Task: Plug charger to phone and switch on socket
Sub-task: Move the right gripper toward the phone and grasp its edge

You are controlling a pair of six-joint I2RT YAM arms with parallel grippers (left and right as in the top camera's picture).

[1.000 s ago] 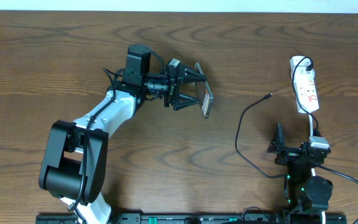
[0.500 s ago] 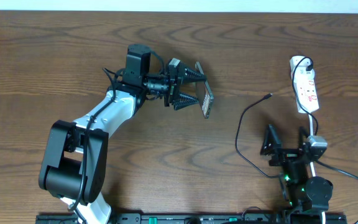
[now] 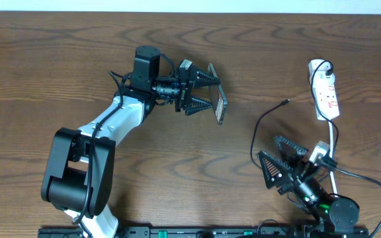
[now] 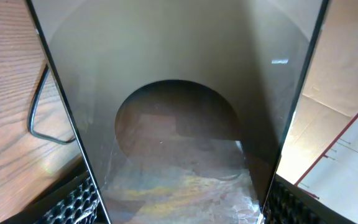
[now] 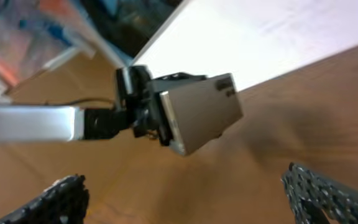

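Overhead view: above a wooden table (image 3: 58, 59), the left gripper (image 3: 211, 93) is clamped on the phone (image 3: 220, 106), which is held on its edge just right of centre. The right gripper (image 3: 268, 147), fingers spread wide and holding nothing, sits near the front edge. The charger (image 3: 259, 123) curves just beside it, with its tip pointing at the white socket (image 3: 324, 89) at far right.

Left wrist view: the phone (image 4: 179, 124) fills the frame, pinched between the fingers (image 4: 73, 202).

Right wrist view: the fingers (image 5: 55, 199) are far apart. Beyond them, the left gripper (image 5: 145, 115) grips the phone (image 5: 201, 112).
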